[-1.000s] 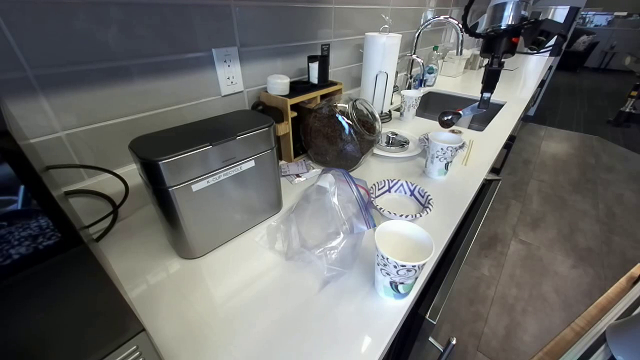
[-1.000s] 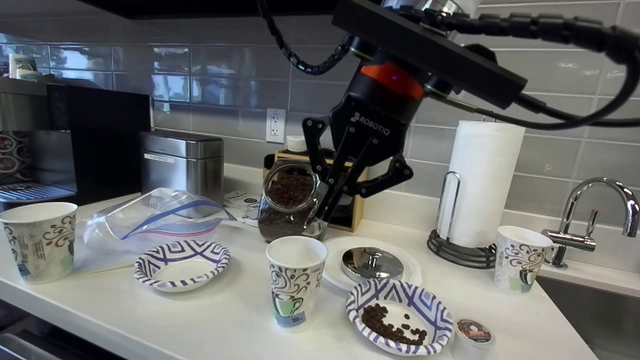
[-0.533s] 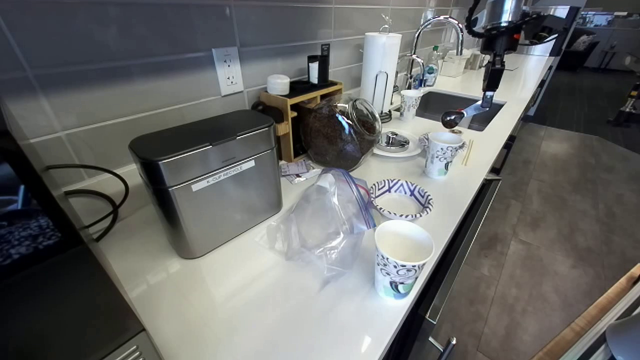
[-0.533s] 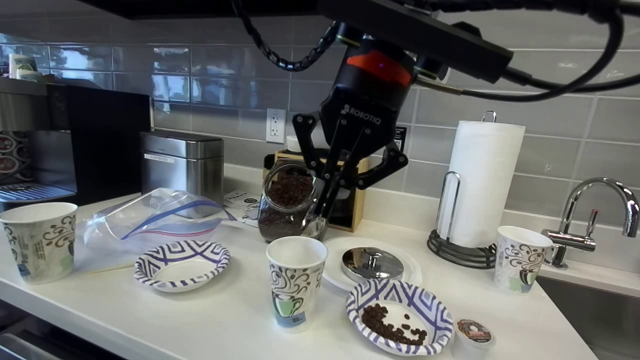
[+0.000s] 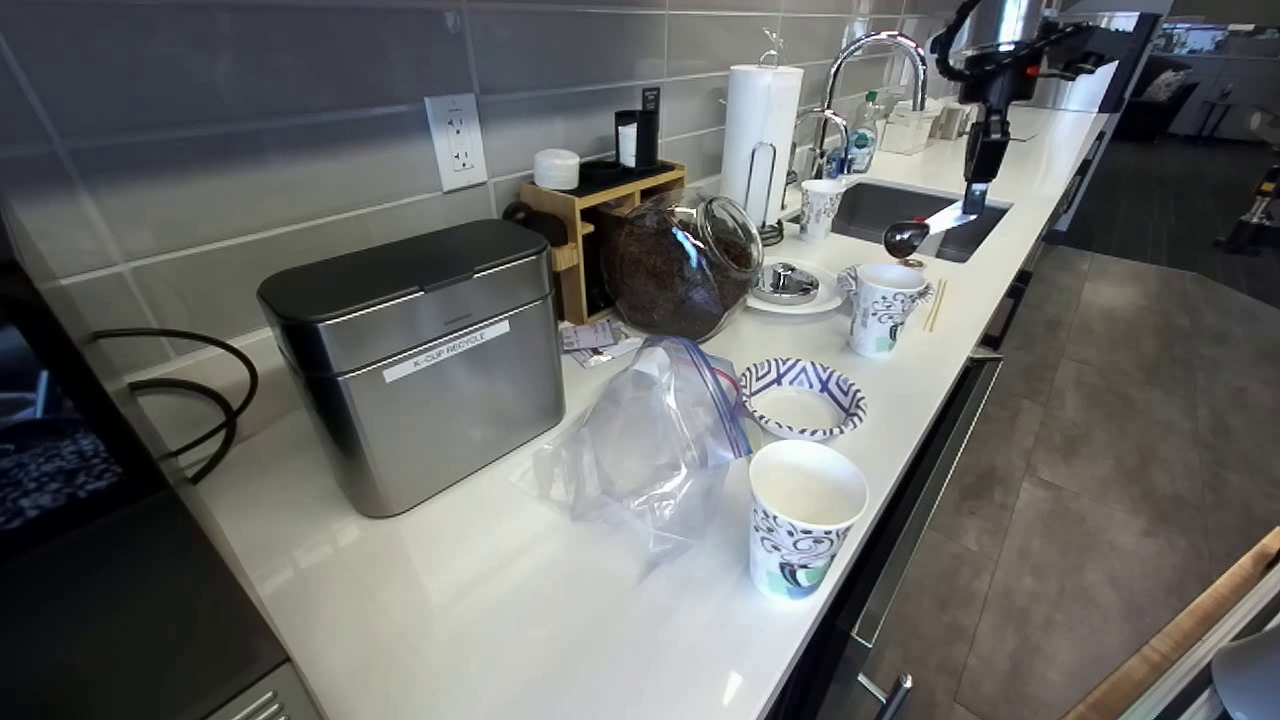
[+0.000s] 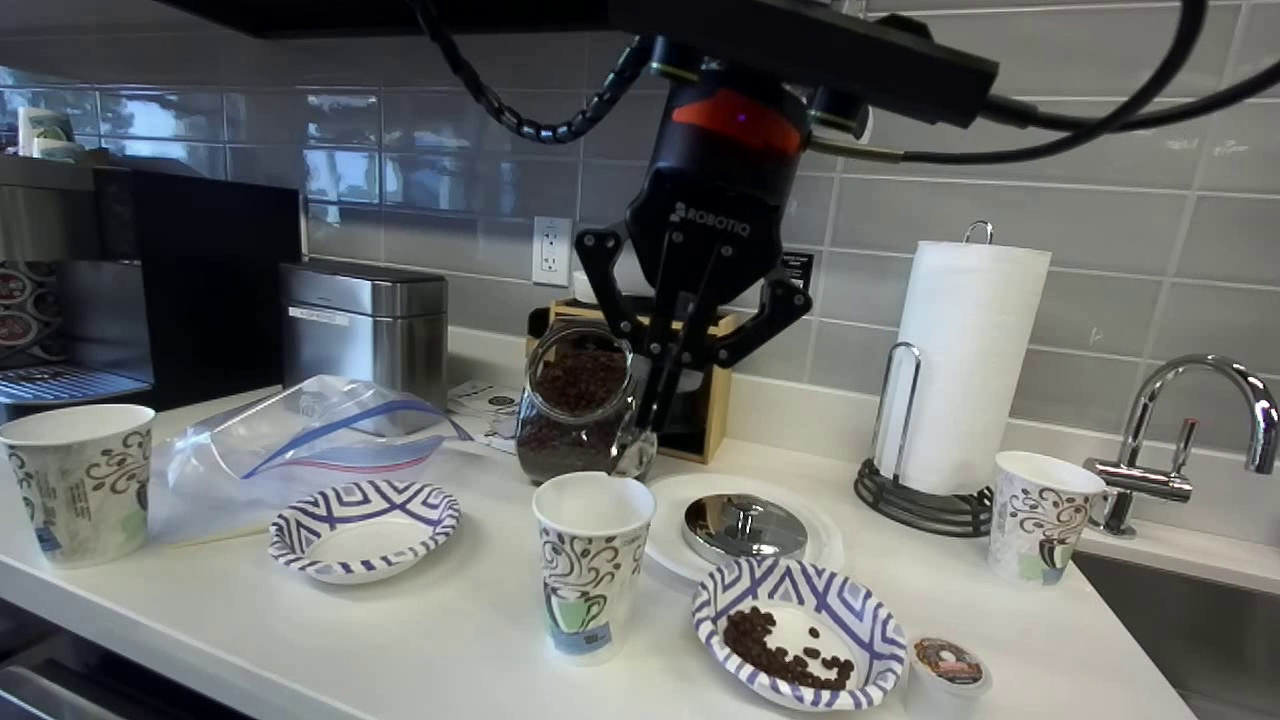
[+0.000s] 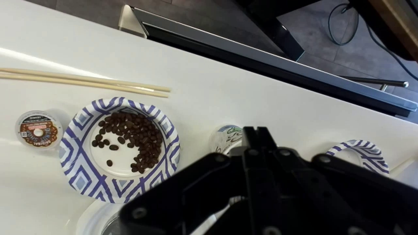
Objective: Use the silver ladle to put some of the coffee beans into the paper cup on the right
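My gripper [image 6: 660, 420] is shut on the thin handle of the silver ladle [image 5: 945, 217] and holds it in the air. The round scoop [image 5: 906, 239] looks dark, and I cannot tell what is in it. In an exterior view it hangs in front of the glass jar, just above the middle paper cup's [image 6: 590, 570] rim. In the wrist view the fingers [image 7: 255, 129] hide most of the ladle and part of that cup [image 7: 225, 140]. Coffee beans [image 7: 143, 140] lie in a blue-patterned bowl [image 6: 800, 580]. A like cup [image 6: 80, 485] stands left, another [image 6: 1045, 515] right.
The jar [image 6: 570, 440] of dark contents leans behind the middle cup. Its metal lid [image 6: 745, 528] lies on a white plate [image 6: 825, 535]. A second patterned bowl [image 6: 365, 530], a plastic bag [image 5: 650, 440], a paper towel roll [image 6: 970, 370] and a coffee pod [image 6: 948, 670] stand around.
The gripper has turned more upright, its body shifting left in an exterior view while the fingertips moved little. The ladle is still held. The cups, bowls and beans have not moved.
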You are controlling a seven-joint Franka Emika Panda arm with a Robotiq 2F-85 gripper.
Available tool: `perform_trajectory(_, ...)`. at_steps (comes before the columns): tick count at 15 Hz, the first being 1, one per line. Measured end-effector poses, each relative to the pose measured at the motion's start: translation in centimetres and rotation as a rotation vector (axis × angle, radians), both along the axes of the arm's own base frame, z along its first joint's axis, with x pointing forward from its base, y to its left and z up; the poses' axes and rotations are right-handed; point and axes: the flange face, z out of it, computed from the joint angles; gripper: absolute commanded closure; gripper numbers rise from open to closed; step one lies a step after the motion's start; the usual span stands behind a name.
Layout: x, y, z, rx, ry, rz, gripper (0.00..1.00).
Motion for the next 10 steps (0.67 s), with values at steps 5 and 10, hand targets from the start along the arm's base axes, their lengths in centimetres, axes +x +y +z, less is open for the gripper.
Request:
perform_trajectory(5, -0.2, 1.1, 0.5, -0.051, -0.012, 0.012, 0.99)
perform_trajectory(10, -0.4, 2.5, 1.3, -0.108, -0.020, 0.016, 0.99)
